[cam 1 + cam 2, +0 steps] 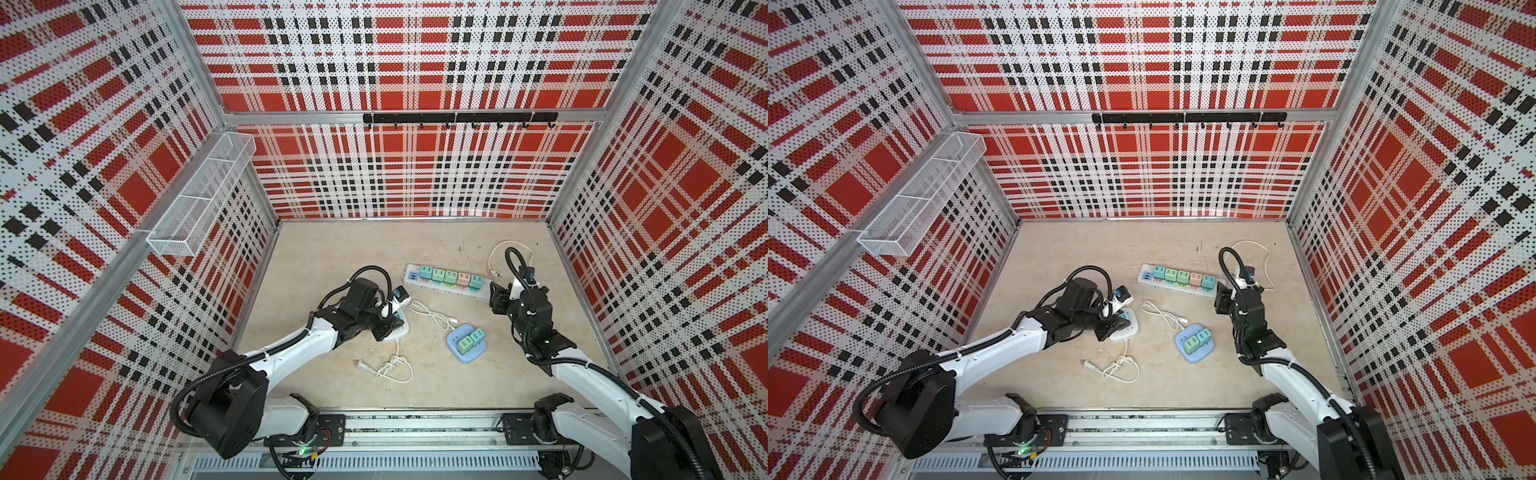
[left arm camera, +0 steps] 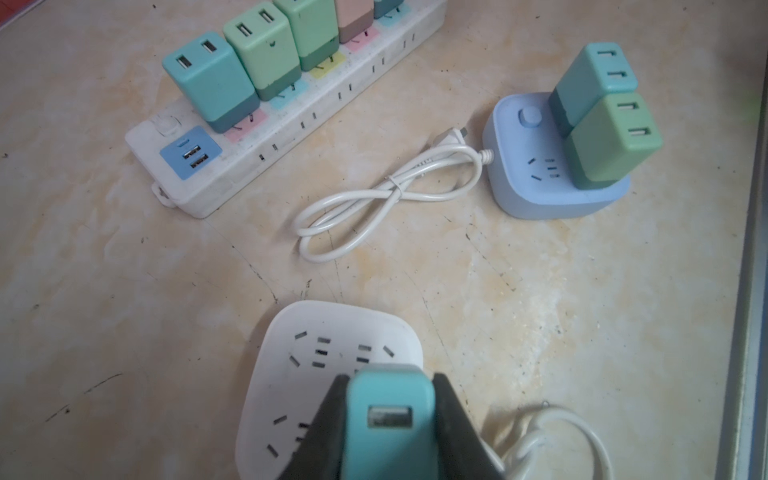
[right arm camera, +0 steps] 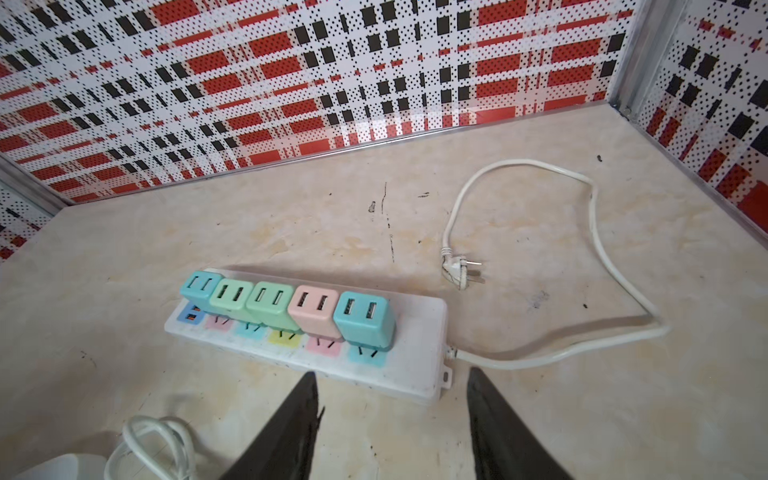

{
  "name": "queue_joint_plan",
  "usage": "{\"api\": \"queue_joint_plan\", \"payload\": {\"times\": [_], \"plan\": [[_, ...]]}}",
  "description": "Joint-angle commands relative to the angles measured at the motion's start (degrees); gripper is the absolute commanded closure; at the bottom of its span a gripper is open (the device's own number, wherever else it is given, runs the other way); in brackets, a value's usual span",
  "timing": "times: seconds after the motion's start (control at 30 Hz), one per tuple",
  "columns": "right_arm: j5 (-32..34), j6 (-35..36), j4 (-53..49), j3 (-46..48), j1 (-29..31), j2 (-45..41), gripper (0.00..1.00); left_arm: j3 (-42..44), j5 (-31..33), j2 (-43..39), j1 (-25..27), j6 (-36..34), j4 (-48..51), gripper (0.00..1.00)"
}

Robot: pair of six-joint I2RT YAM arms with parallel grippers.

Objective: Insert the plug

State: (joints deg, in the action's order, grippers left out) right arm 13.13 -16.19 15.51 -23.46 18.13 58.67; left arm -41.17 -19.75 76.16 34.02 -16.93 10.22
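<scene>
Grip on the teal plug (image 2: 388, 440) comes from the left gripper (image 2: 390, 376), whose dark fingers (image 2: 328, 419) are clamped on its two sides. The USB port therefore faces the wrist camera, and the prongs, hidden in every view, presumably point down at the white socket block (image 2: 332, 340) directly beneath. That block sits left of the middle of the table (image 1: 332, 257). Holding the plug over its near slots looks like the last alignment before pressing in, though whether the prongs already touch the slots cannot be told. The right gripper (image 3: 391, 372) has its fingers spread with nothing between them, beside the cord end of the long power strip (image 3: 419, 332). The strip lies toward the far edge with five chargers filling one row, and the gripper is probably parked there, clear of the left arm. The blue socket block (image 2: 540, 199), carrying chargers of its own, stands nearer the front edge than the strip. Only the left wrist view shows the grasp and the free slots; in both top views the left arm covers most of the white block. Only the right wrist view shows plainly that the strip's own cord (image 3: 519, 162) loops toward the far right corner, unplugged.
</scene>
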Motion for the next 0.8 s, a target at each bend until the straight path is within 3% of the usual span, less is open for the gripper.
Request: {"api": "queue_joint_plan", "payload": {"times": [0.0, 0.13, 0.23, 0.4, 0.53, 0.77], "plan": [[3.13, 1.46, 6.36, 0.28, -0.87, -0.48, 0.41, 0.91, 5.78, 1.99, 3.52, 7.62, -8.1, 1.0], [1.69, 2.9, 6.84, 2.4, -3.92, -0.91, 0.39, 0.26, 7.63, 6.36, 2.57, 9.2, -10.2, 1.0], [-6.37, 0.41, 8.75, 4.03, -8.76, -1.44, 0.4, -1.17, 9.18, 8.95, 2.89, 9.98, -10.69, 1.0], [-7.5, -0.27, 10.28, 4.85, -9.63, -1.24, 0.39, -0.73, 14.92, 10.9, 3.0, 13.83, -12.05, 1.0], [-9.21, -0.23, 10.74, 4.96, -9.6, -0.92, 0.4, 0.3, 18.98, 8.74, 5.21, 12.81, -12.59, 1.0], [-10.52, -0.11, 11.3, 5.08, -9.61, -0.7, 0.4, 2.66, 15.99, 5.83, 5.2, 12.17, -10.83, 1.0]]}}
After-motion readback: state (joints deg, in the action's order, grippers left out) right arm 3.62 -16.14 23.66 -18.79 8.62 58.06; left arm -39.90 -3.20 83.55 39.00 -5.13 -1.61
